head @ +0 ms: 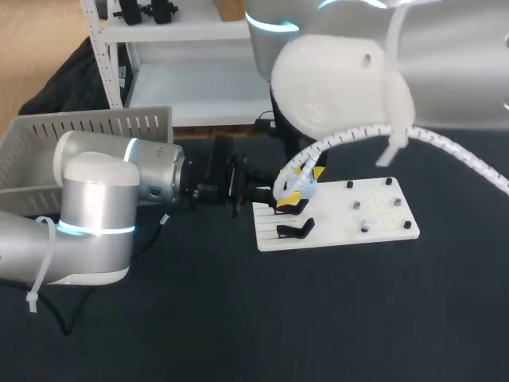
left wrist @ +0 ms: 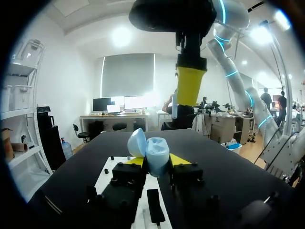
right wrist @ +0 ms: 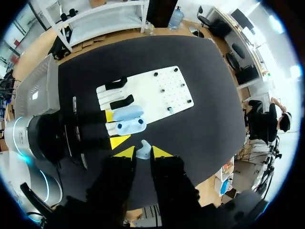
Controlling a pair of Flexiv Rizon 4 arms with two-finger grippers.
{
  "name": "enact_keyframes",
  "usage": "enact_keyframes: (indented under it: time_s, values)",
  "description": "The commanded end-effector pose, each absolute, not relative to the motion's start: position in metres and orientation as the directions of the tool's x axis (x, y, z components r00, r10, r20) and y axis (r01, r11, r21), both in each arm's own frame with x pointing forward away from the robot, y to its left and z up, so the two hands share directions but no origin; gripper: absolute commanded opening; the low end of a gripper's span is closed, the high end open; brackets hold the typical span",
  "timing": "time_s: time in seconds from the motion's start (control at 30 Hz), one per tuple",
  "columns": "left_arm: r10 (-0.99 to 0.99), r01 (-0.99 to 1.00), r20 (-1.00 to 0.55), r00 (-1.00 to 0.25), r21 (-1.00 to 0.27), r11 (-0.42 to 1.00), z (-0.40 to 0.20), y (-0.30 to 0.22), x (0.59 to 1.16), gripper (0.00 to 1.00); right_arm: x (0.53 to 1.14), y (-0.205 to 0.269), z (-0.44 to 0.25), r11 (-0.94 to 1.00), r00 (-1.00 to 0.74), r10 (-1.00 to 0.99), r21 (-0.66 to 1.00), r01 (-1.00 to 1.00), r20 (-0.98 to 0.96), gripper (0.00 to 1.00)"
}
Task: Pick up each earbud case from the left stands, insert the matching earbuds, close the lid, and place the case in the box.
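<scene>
A light blue earbud case [left wrist: 156,153] stands with its lid [left wrist: 137,142] swung open, and my left gripper [left wrist: 157,161] is shut on its body. In the head view the case [head: 305,191] hangs just over the back edge of the white board [head: 382,229]. My right gripper [right wrist: 143,152] hovers straight above the open case [right wrist: 129,125], shut on a small pale earbud [right wrist: 143,147]. From the left wrist view, one yellow finger [left wrist: 190,86] of that right gripper comes down above the case.
Two black stands [head: 296,229] sit on the board's left part, and several small pegs [head: 364,226] dot its right part. A grey slatted box [head: 48,151] stands at the table's back left. Dark tabletop surrounds the board.
</scene>
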State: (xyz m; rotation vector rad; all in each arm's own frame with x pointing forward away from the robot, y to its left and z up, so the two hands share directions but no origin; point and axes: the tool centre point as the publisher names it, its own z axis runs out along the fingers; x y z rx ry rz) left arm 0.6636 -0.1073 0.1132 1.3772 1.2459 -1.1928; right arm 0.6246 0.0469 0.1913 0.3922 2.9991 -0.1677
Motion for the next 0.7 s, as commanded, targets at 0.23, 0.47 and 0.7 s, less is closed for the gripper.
enact_keyframes:
  time_s: [0.23, 0.47, 0.7]
  values:
    - [0.127, 0.996, -0.992, 0.026, 0.014, -0.090, 0.113, -0.107, 0.665, 0.00, 0.627, 0.048, 0.192, 0.960, -0.961, 0.250, -0.100, 0.261, -0.116, 0.00]
    - [0.127, 0.996, -0.992, 0.026, 0.014, -0.090, 0.113, -0.107, 0.665, 0.00, 0.631, 0.053, 0.185, 0.946, -0.950, 0.300, -0.099, 0.308, -0.085, 0.00]
    - [0.127, 0.996, -0.992, 0.026, 0.014, -0.090, 0.113, -0.107, 0.665, 0.00, 0.639, 0.054, 0.186, 0.912, -0.914, 0.397, -0.077, 0.404, -0.089, 0.00]
